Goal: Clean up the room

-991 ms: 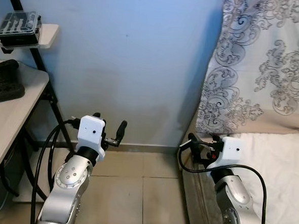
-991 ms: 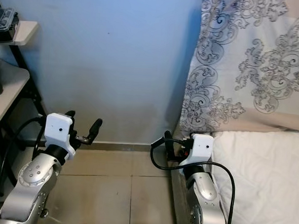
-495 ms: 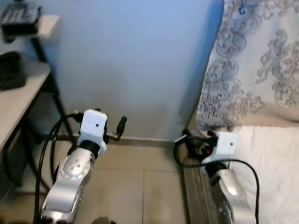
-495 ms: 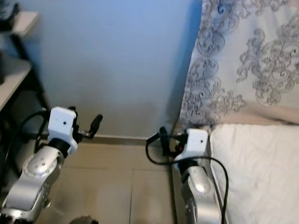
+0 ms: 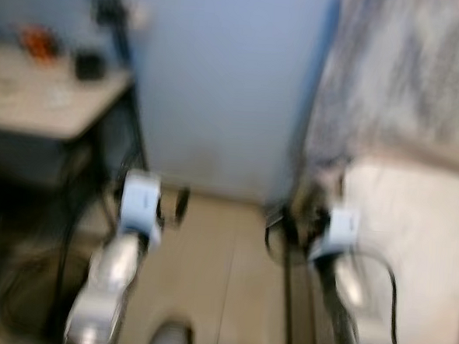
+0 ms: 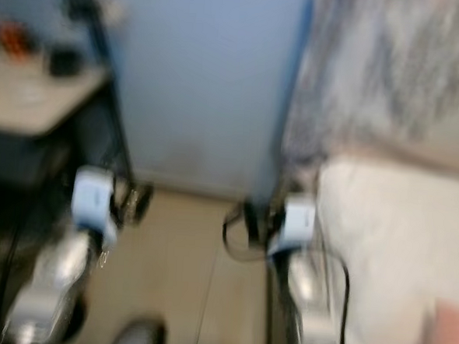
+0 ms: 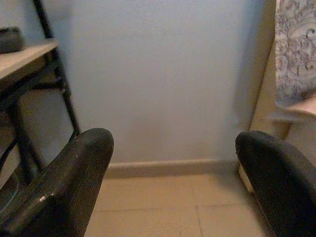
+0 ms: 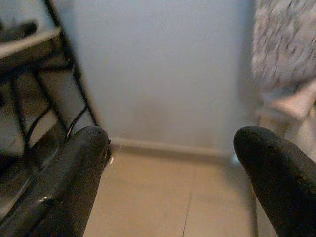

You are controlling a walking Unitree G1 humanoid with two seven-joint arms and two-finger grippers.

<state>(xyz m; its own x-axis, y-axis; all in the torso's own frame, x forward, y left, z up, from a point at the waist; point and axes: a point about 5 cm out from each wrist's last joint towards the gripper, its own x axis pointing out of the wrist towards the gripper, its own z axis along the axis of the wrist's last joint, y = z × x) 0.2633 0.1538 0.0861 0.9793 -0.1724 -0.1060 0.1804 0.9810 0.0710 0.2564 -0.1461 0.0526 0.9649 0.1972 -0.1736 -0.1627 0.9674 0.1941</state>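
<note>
Both arms are held low in front of me over a tan tiled floor (image 5: 223,281), and the head views are blurred. My left gripper (image 5: 173,204) stands open with nothing between its fingers (image 7: 64,182). My right gripper (image 5: 289,222) is open too, its fingers (image 8: 64,177) wide apart and empty. Both point toward the blue wall (image 7: 163,74). A bed with a white cover (image 5: 413,230) lies at my right, with a patterned grey cloth (image 5: 406,81) above it.
A light-topped desk on black legs (image 5: 54,107) stands at the left with small dark and orange items on it. A pale baseboard (image 7: 168,168) runs along the wall. The bed frame (image 5: 292,300) is close beside my right arm.
The whole picture has shifted and blurred: the camera has swung left and down, bringing more of the desk into view. Both arms have moved sideways and a little down, grippers still open.
</note>
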